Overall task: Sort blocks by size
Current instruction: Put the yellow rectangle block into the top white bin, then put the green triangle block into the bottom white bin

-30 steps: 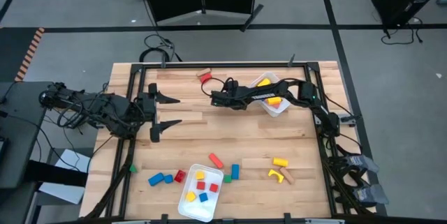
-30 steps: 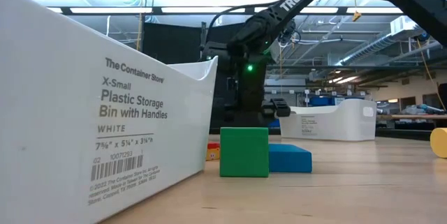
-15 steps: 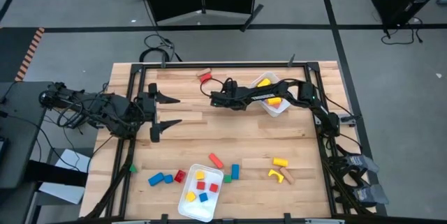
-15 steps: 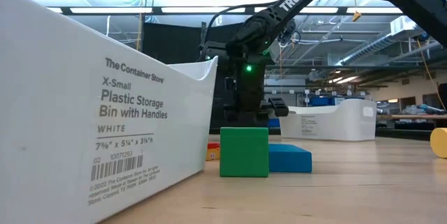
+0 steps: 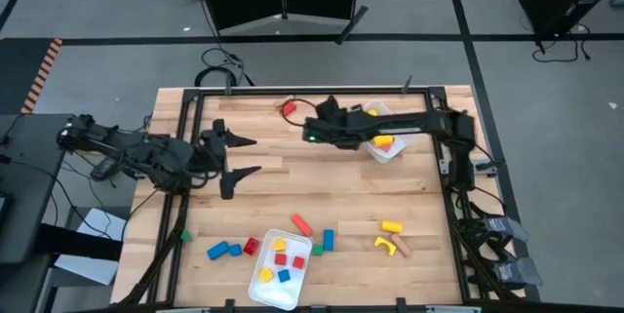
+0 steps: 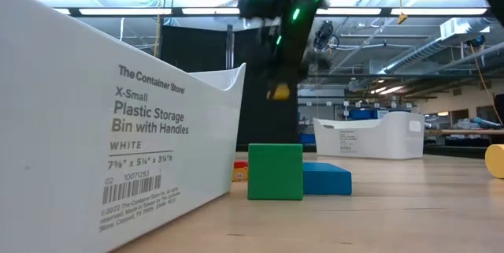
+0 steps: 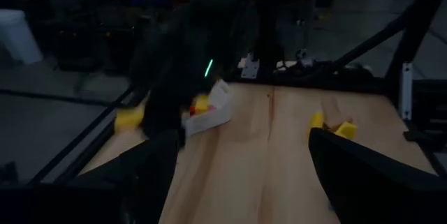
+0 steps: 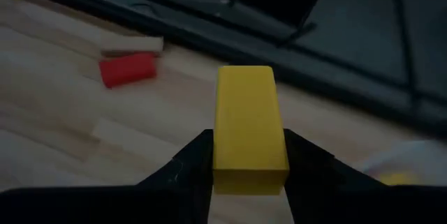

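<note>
Gripping a yellow bar block [image 8: 249, 123] endwise between its two dark fingers [image 8: 188, 165], the right gripper [image 5: 328, 110] hangs above the far part of the table [image 5: 322, 181], just beside the far white tray [image 5: 382, 147] — the low view shows the yellow piece [image 6: 277, 92] lifted clear of the wood. Beyond it on the boards lie a red block [image 8: 127, 69] and a plain wooden piece [image 8: 133, 43], touching each other near the far edge.

Left gripper [image 5: 239, 154] sits over the left side of the table, fingers spread wide, nothing between them.

Far tray holds yellow blocks [image 5: 382, 141]. Near tray [image 5: 263, 289] at the front edge holds small red, yellow and blue cubes [image 5: 284, 259]. Loose on the table beside the near tray — two blue blocks [image 5: 223, 250], a red cube [image 5: 251, 246], a red bar [image 5: 301, 223], a green-and-blue pair [image 5: 325, 241]. Further right, a yellow block [image 5: 391, 226] and a yellow arch [image 5: 385, 245] touching a tan piece [image 5: 403, 247].
</note>
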Motion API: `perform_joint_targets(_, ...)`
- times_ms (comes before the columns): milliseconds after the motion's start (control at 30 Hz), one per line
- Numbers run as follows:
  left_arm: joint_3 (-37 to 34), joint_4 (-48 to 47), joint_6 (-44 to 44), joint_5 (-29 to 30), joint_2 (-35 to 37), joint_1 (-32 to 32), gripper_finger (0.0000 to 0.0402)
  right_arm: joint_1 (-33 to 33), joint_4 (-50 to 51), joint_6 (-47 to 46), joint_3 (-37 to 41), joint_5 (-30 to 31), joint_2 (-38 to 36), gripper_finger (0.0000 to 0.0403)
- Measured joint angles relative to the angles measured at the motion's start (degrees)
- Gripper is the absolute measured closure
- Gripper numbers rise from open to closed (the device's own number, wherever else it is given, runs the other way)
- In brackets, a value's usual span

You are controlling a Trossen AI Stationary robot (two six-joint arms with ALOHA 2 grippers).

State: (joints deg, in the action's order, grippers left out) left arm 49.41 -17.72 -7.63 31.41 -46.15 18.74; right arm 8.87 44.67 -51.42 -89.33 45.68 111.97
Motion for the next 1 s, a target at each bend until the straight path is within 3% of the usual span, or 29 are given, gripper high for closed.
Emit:
perform_joint_targets(133,0.00,-0.27,-2.05,0.38,-2.98,0.00,0.0074,-1.73,16.21,-2.93,0.25,4.59,-6.83,0.0260)
perform_joint_targets(233,0.00,-0.35,-3.51,0.34,-5.22,-0.24,0.0074,-2.54,23.79,-9.13,4.94,5.59,-11.71,0.0260)
perform_joint_targets(500,0.00,-0.95,-6.14,-2.59,-9.78,-8.10,0.0074,-3.65,14.38,-15.86,28.27,-1.61,-23.57,0.0260)
perform_joint_targets(700,0.00,-1.05,-6.37,-10.56,-13.15,-18.07,0.0074,-1.29,5.66,-13.41,37.16,-4.40,-28.89,0.0253)
perform_joint_targets(1000,0.00,-1.23,-8.08,-20.52,-18.36,-30.61,0.0074,3.00,1.67,1.83,37.98,-4.69,-30.61,0.0025)
